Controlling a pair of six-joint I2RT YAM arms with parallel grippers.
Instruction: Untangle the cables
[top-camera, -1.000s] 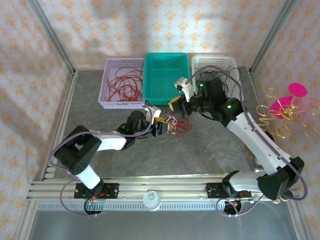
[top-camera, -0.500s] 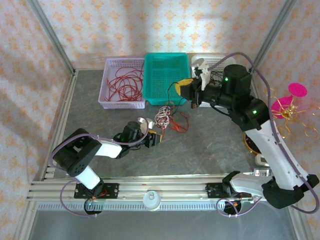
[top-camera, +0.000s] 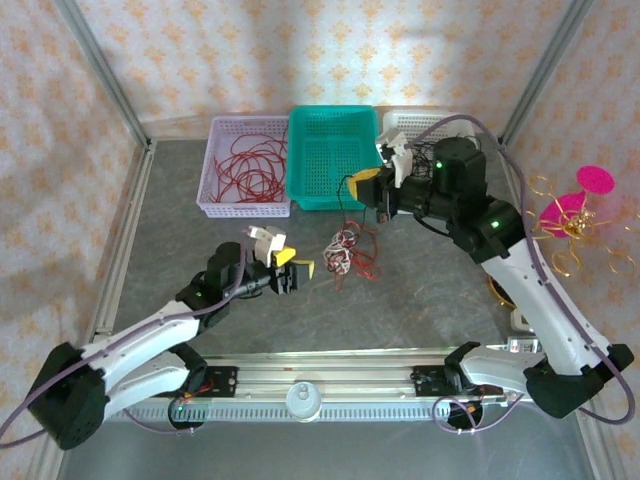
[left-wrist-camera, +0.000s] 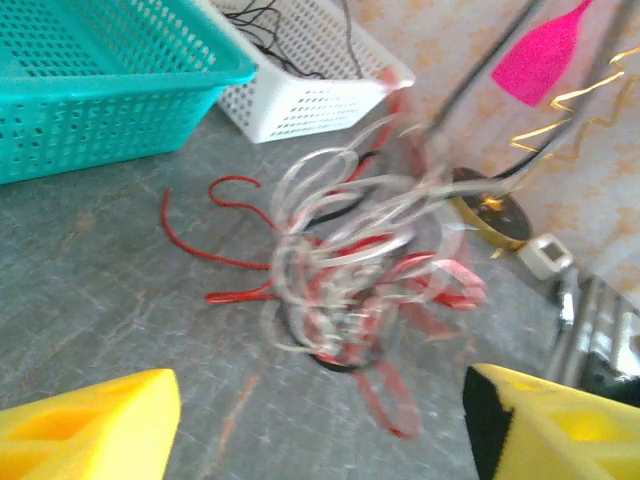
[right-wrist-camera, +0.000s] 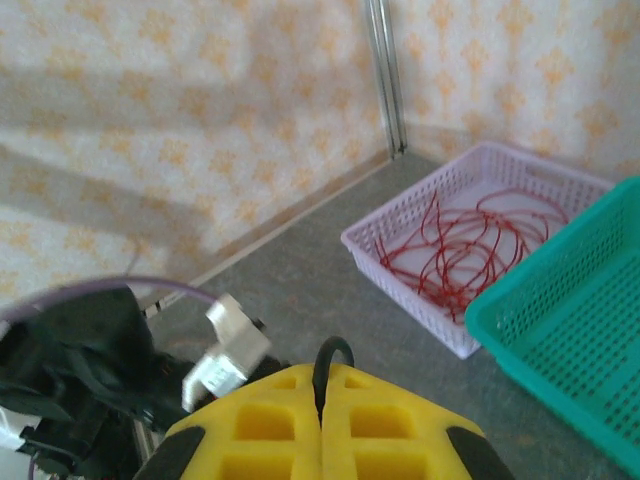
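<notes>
Knotted clump of thin red, white and black cables (top-camera: 345, 252) hanging partly lifted mid-table over the grey stone-look table (top-camera: 430, 295).
Left gripper (left-wrist-camera: 320, 412) sits at its 9 o'clock, jaws spread wide and empty; right gripper (right-wrist-camera: 322, 410) hangs at its 1 o'clock, jaws pressed together on one black strand (right-wrist-camera: 318, 372), with the teal plastic basket (top-camera: 330, 150) at 12.

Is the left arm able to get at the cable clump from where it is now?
Probably yes. The left fingers stand open facing the cables, bare table between. The right fingers, shut on a black strand, sit above and beyond the clump.
</notes>
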